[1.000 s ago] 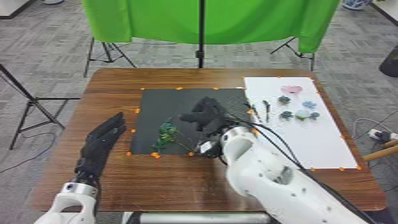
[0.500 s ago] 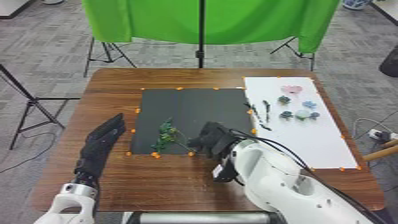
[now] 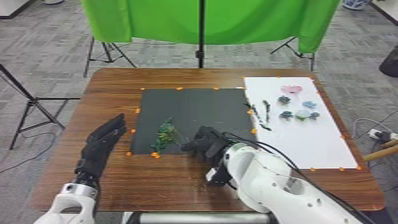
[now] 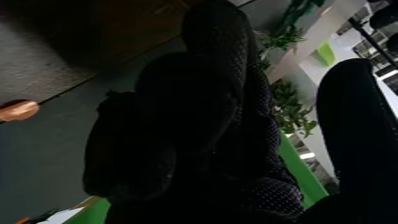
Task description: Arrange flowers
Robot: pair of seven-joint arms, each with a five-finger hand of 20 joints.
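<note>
Black right hand [image 3: 210, 145] nearer greenery [image 3: 166, 134]

Spreads out in brown wood, as a table [image 3: 178, 77] with rounded corners. Carries a dark mat [image 3: 191, 107] and, directly to its right, a longer white sheet [image 3: 306, 142], both dotted with orange markers [image 3: 138, 111] along the borders. Bears a leafy green sprig [image 3: 166, 135] on the mat, in the near left part. Shows a pink flower [image 3: 291, 89] toward the sheet's far end, then dark and bluish blossoms [image 3: 309, 104] nearer, some bunched together. Has slim dark stems [image 3: 266, 107] to their left, beside the mat.
</note>
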